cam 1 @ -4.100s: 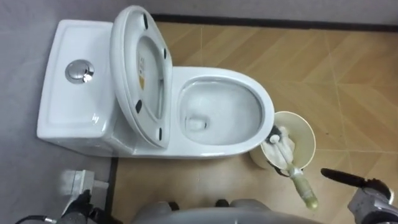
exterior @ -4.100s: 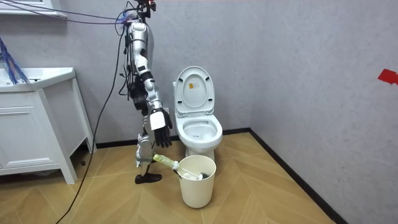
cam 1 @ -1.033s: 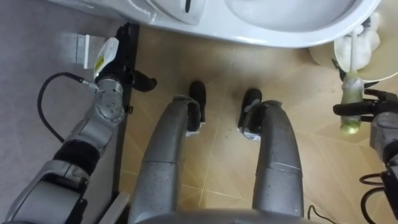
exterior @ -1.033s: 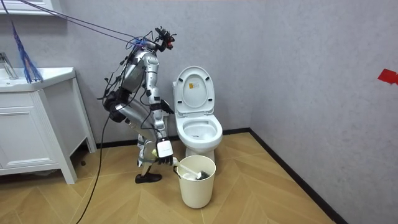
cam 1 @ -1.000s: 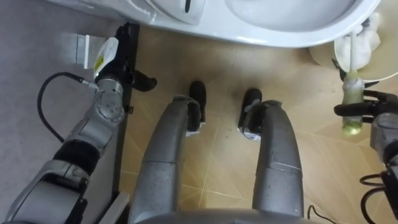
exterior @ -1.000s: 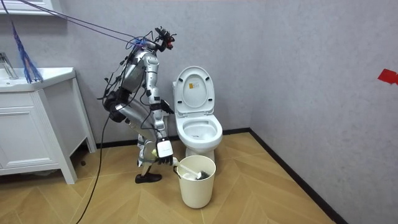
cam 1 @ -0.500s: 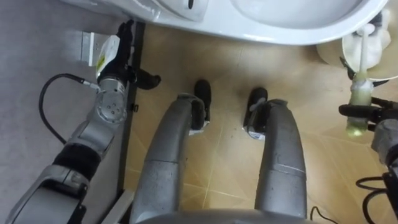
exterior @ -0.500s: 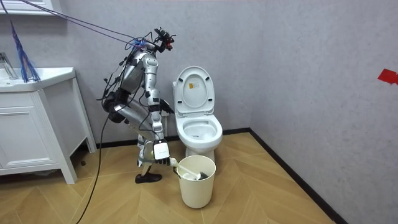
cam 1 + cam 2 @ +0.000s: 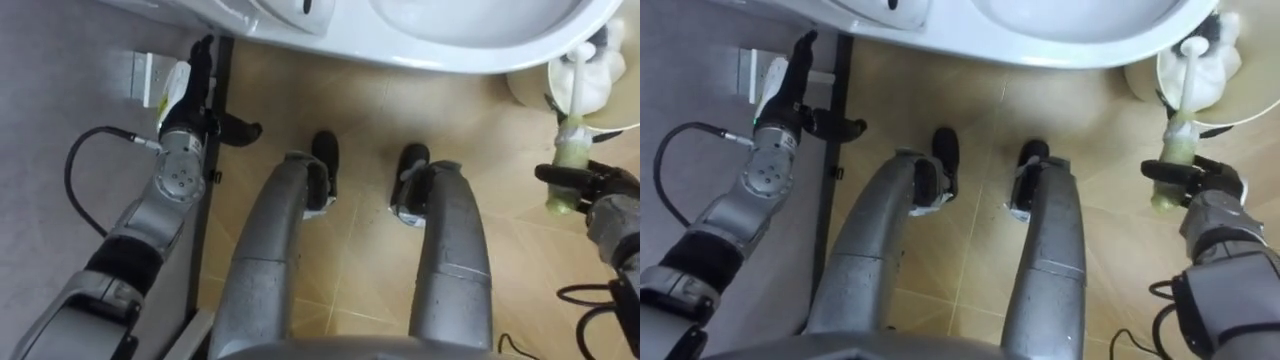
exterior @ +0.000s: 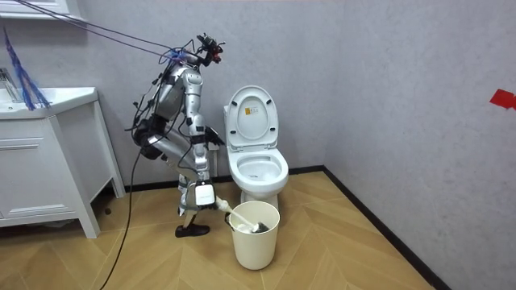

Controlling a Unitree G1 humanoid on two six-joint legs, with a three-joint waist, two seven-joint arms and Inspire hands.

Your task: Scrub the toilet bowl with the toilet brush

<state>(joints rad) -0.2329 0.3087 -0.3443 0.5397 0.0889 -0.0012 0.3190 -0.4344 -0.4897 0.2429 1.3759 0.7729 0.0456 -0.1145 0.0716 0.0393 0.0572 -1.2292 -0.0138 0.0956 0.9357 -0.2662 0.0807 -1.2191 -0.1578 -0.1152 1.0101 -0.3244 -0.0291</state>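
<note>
The toilet brush has a pale green handle [image 9: 568,145] and a dark head [image 9: 588,68] that rests in the cream bucket [image 9: 612,112] at the upper right. My right hand [image 9: 603,200] sits at the lower part of the handle, with its dark fingers curled across it. The toilet bowl [image 9: 450,40] runs along the top of the eye views. My left hand [image 9: 180,118] hangs by the wall at the left, fingers straight and holding nothing. In the room view I bend forward beside the toilet [image 10: 256,165], right hand [image 10: 205,196] down at the bucket [image 10: 256,235].
A dark skirting strip [image 9: 205,230] runs along the grey wall on my left. In the room view a white cabinet [image 10: 44,165] stands at the left. Wooden floor [image 10: 339,250] stretches out on the room view's right of the bucket.
My right hand's fingers have curled in round the brush handle. In the room view that hand has shifted slightly toward the left with the handle. The left hand stays put.
</note>
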